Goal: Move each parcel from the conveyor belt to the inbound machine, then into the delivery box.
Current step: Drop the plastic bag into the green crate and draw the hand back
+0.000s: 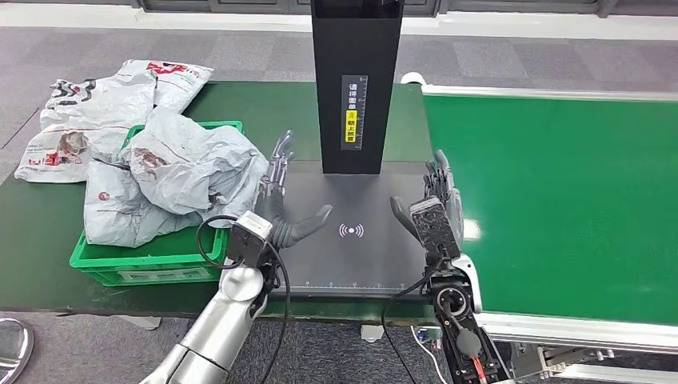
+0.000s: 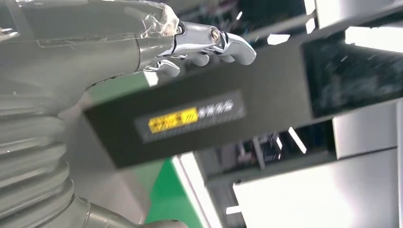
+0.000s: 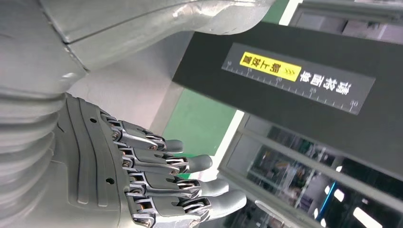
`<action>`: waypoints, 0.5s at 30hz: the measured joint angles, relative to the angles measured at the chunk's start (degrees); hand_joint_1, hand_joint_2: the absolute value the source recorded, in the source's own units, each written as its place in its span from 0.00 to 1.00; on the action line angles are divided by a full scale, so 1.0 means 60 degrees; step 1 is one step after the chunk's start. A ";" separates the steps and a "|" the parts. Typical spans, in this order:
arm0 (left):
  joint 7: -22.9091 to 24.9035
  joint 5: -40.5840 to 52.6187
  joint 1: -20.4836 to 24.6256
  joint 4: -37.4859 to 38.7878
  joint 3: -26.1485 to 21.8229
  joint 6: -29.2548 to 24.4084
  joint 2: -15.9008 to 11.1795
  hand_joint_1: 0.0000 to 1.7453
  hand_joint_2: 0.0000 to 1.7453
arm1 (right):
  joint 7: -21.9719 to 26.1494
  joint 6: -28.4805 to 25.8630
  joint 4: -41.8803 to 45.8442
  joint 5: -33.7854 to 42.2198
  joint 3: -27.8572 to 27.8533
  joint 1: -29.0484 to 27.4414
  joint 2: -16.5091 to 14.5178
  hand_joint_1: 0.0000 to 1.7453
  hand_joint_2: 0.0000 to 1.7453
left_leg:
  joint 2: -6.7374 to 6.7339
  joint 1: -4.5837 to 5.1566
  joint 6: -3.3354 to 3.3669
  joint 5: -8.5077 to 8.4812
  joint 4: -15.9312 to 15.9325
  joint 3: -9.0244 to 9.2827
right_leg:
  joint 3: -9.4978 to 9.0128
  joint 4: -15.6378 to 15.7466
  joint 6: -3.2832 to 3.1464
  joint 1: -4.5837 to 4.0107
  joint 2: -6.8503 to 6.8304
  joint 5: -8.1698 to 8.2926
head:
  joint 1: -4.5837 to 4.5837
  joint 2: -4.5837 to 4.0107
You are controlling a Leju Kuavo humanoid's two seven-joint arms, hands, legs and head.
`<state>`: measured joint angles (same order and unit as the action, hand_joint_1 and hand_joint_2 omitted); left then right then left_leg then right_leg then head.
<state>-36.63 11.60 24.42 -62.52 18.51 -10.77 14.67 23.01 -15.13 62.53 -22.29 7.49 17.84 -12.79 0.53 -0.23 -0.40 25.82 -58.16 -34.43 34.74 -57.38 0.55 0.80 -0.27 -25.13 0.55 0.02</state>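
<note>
Both robot hands are hovering over the dark grey scanning pad (image 1: 352,240) of the inbound machine, the left robot hand (image 1: 281,204) and right robot hand (image 1: 436,210) with fingers apart, holding nothing. At ten o'clock, crumpled grey plastic parcels (image 1: 180,172) are lying piled in the green plastic crate (image 1: 144,264); more are resting on the dark green tabletop (image 1: 32,216) beyond.

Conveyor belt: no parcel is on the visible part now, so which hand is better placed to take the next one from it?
Right, probably. The right hand hovers open at the scanner plate's edge beside the green conveyor belt; the left hand is near the green crate of parcels.
</note>
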 joint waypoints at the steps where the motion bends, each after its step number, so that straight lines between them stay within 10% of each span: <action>1: 0.0006 -0.0131 0.0075 0.0251 0.0005 0.0141 0.0067 0.00 1.00 | -0.0050 -0.0127 -0.0036 -0.0037 0.0011 0.0033 -0.0020 0.00 1.00 | 0.0000 0.0000 0.0000 0.0000 0.0000 0.0000 | 0.0000 0.0000 0.0000 0.0000 0.0000 0.0000 | 0.0000 -0.0001; 9: 0.0322 -0.1541 0.0834 0.3031 0.0012 0.0608 0.0534 0.00 1.00 | -0.0221 -0.1271 -0.0357 -0.0256 0.0053 -0.0159 -0.0052 0.00 1.00 | 0.0000 0.0000 -0.0001 0.0001 0.0000 0.0001 | -0.0001 0.0001 0.0000 0.0000 0.0001 0.0000 | 0.0000 -0.0002; 15: -0.0204 -0.2898 0.0722 0.3873 0.0264 -0.1514 0.0908 0.00 1.00 | 0.0609 -0.1796 -0.0158 0.0924 0.0133 -0.1053 -0.0228 0.00 1.00 | 0.0001 -0.0001 -0.0001 0.0025 0.0001 -0.0002 | 0.0001 0.0001 -0.0004 -0.0001 0.0001 -0.0019 | 0.0000 0.0001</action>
<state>-37.85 -5.78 28.75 -39.28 20.10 -19.86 20.12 26.67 -25.90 61.58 -16.75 8.28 11.52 -14.15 0.54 -0.23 -0.40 25.97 -58.16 -34.44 34.75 -57.37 0.53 0.80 -0.27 -25.25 0.55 0.02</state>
